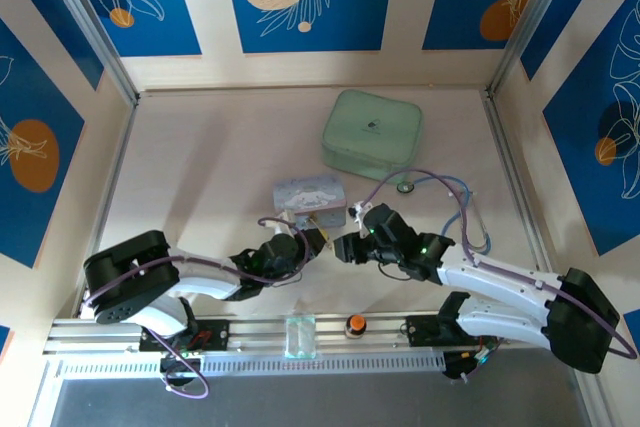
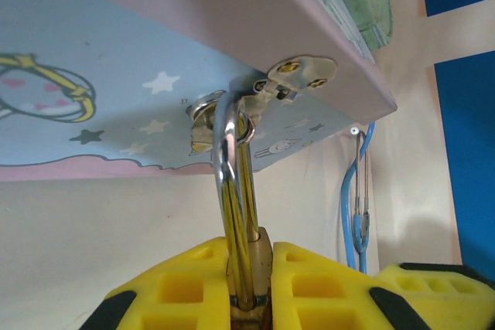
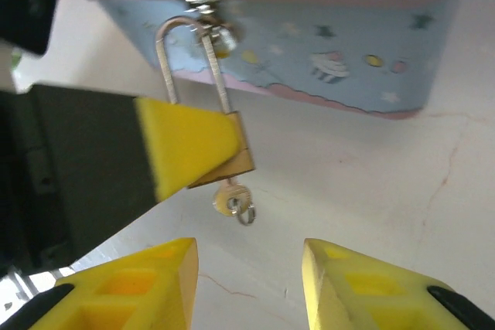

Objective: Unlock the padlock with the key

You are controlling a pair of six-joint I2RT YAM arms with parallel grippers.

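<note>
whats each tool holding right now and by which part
The left tool clamps the padlock by its brass body. The right tool is open and holds nothing, short of the key in the keyhole.

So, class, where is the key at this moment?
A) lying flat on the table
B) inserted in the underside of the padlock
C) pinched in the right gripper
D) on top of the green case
B: the key hangs from the underside of the padlock, which the left gripper clamps, while the right gripper is open short of it.
</note>
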